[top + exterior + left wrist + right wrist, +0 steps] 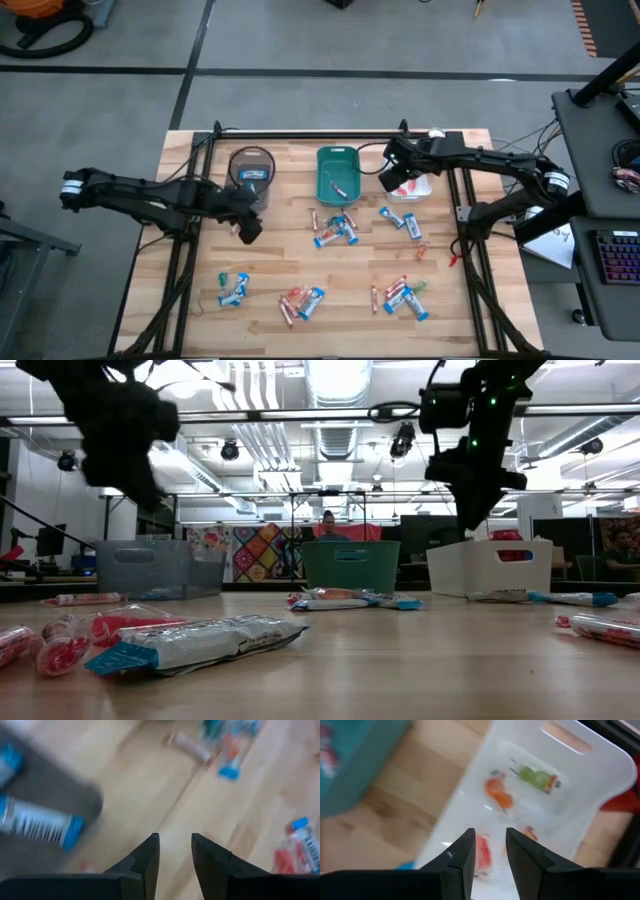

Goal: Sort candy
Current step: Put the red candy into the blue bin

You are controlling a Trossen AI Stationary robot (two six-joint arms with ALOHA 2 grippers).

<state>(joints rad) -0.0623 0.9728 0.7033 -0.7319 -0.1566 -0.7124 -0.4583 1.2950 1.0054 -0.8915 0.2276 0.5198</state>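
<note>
wooden table (270, 300) strewn with candy (335, 232), right claw (487, 855) empty above white tray (580, 780), left claw (175, 855) seemingly narrow, blurred

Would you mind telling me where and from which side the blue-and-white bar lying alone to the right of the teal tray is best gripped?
Probably from straight above, fingers closing across the narrow middle of the blue-and-white bar. It lies flat on the table, slanted, with bare wood along both long sides, so the right gripper, now above the white tray, would need turning to match the slant.
</note>
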